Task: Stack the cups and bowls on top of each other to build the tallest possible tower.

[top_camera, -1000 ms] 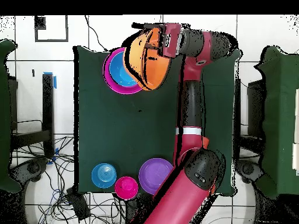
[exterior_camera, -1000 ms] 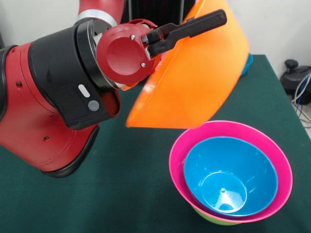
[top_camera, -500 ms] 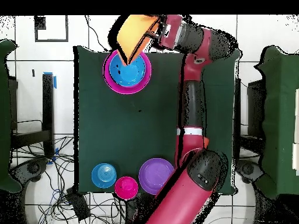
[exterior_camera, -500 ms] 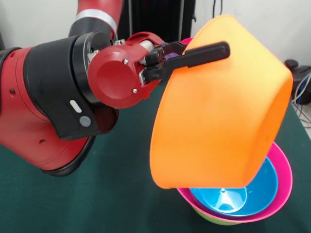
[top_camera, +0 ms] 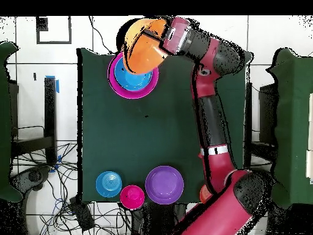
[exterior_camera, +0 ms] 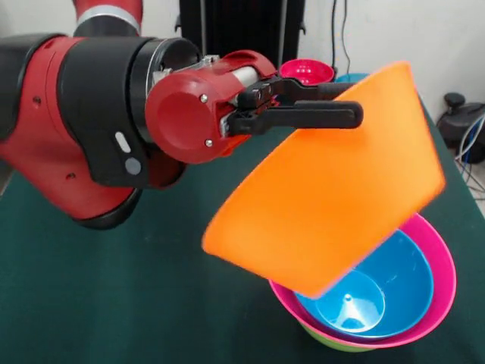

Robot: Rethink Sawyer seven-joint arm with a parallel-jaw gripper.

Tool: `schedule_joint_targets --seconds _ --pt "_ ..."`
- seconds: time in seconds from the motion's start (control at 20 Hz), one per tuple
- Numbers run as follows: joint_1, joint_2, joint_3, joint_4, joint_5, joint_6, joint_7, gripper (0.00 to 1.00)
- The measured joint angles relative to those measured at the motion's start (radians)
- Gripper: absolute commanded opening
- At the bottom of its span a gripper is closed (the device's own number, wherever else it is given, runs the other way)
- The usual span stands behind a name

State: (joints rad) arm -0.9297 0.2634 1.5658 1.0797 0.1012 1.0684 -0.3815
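My gripper (exterior_camera: 345, 102) is shut on the rim of the large orange bowl (exterior_camera: 333, 205) and holds it tilted in the air, low over the tower. The tower is the big pink bowl (exterior_camera: 443, 277) with a blue bowl (exterior_camera: 390, 292) nested in it and a green bowl (exterior_camera: 326, 343) beneath. In the overhead view the gripper (top_camera: 158, 38) and the orange bowl (top_camera: 143, 52) cover the far part of the pink bowl (top_camera: 130, 93). The orange-red cup is out of view.
A purple bowl (top_camera: 164, 184), a small magenta-red bowl (top_camera: 132, 196) and a small blue bowl (top_camera: 109, 183) stand by the table edge near the robot's base. The magenta-red bowl (exterior_camera: 307, 72) shows behind the gripper. The arm (top_camera: 208, 104) runs along one side of the green table (top_camera: 122, 141).
The orange bowl has swung round in the gripper and come lower over the tower. The arm's wrist has shifted with it. The tower and the other bowls have not moved.
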Motion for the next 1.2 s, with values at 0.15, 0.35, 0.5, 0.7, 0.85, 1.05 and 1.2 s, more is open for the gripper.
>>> schedule_joint_targets --seconds 0.15,0.35,0.5,0.7,0.85,1.05,1.2 --pt "-0.027 0.030 0.028 0.084 -0.033 -0.091 0.000 1.00" --pt "-0.034 0.080 0.066 0.164 -0.070 -0.158 0.000 1.00" --pt "-0.034 0.120 0.091 0.217 -0.106 -0.195 0.000 1.00" --pt "-0.035 0.195 0.126 0.293 -0.169 -0.247 0.000 1.00" --pt "-0.035 0.267 0.153 0.339 -0.205 -0.269 0.000 1.00" --pt "-0.034 0.333 0.170 0.375 -0.229 -0.270 0.000 1.00" --pt "-0.034 0.351 0.171 0.384 -0.231 -0.259 0.000 1.00"
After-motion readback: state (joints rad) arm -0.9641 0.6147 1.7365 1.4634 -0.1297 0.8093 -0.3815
